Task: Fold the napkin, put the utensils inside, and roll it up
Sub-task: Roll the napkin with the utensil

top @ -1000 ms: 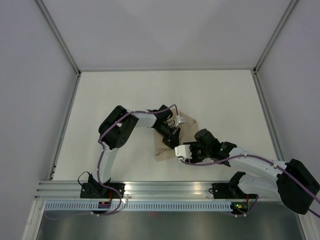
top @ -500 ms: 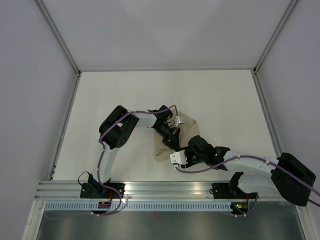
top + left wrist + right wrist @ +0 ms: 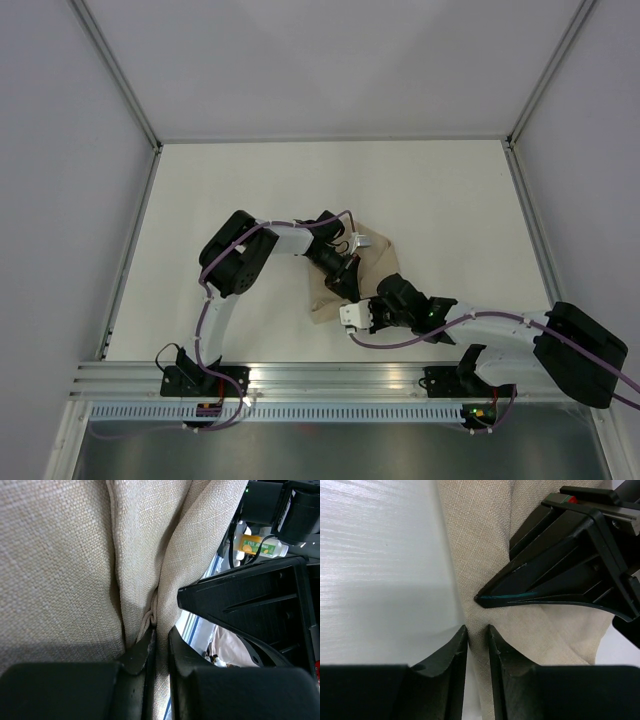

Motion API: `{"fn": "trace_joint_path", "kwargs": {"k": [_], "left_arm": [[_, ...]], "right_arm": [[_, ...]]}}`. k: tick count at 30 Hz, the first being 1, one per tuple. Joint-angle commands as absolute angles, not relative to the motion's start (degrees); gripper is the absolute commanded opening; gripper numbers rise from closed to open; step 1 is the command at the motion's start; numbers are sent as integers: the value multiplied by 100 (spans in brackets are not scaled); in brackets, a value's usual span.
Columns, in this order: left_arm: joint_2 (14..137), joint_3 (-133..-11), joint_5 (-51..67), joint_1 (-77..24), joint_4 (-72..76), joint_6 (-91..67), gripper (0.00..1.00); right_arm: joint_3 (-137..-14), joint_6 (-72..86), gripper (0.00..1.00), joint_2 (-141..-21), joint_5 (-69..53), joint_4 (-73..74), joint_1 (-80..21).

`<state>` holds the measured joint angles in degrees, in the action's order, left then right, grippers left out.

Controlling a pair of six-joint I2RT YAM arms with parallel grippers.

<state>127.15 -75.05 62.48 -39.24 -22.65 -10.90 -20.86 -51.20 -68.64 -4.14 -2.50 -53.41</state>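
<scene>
The tan napkin point(image 3: 376, 261) lies bunched in loose lengthwise folds at the table's middle. My left gripper point(image 3: 345, 279) reaches onto it from the left and is shut on a raised fold of cloth point(image 3: 161, 630). My right gripper point(image 3: 348, 308) comes in from the near right at the napkin's near left edge, its jaws closing on that edge point(image 3: 476, 629). The left gripper's black finger point(image 3: 560, 575) shows just beyond it, over the napkin point(image 3: 480, 540). In the left wrist view the cloth point(image 3: 65, 555) fills about the left half of the frame. No utensils show; they are hidden or out of view.
The white table point(image 3: 250, 190) is walled by grey panels at the left, back and right. An aluminium rail point(image 3: 330, 378) carrying both arm bases runs along the near edge. The two grippers sit very close together over the napkin.
My right gripper has moved slightly left and is closing at the napkin's near left edge. The left gripper and the napkin have hardly moved.
</scene>
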Motion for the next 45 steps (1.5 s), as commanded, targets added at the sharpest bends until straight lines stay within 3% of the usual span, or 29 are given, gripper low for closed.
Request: {"fn": "trace_joint_path", "kwargs": {"k": [1, 6, 8, 15, 25, 34, 45], "left_arm": [[12964, -7436, 5827, -3929, -2619, -1151, 2], [12964, -7453, 5836, -3911, -2619, -1160, 3], [12912, -7444, 5819, -3902, -2610, -1160, 5], [12394, -7164, 5178, -3841, -1954, -1625, 29], [11707, -6592, 4168, -3621, -870, -2663, 36], [11198, -6030, 3743, -3463, 341, -3207, 38], [10293, -5643, 3146, -2945, 773, -3278, 53]], "right_arm": [[-1951, -5019, 28, -6996, -35, -237, -5326], [-2065, -4826, 14, -7057, -113, -71, -5309], [-2179, -4773, 13, -7101, -202, 139, -5291], [-2662, -4729, 7, -7391, -957, 896, -4835], [-3383, -4667, 6, -7769, -1678, 1617, -4193], [-3551, -4632, 5, -8103, -1415, 1617, -4096], [-3533, -4869, 6, -8103, -1046, 1406, -4096]]}}
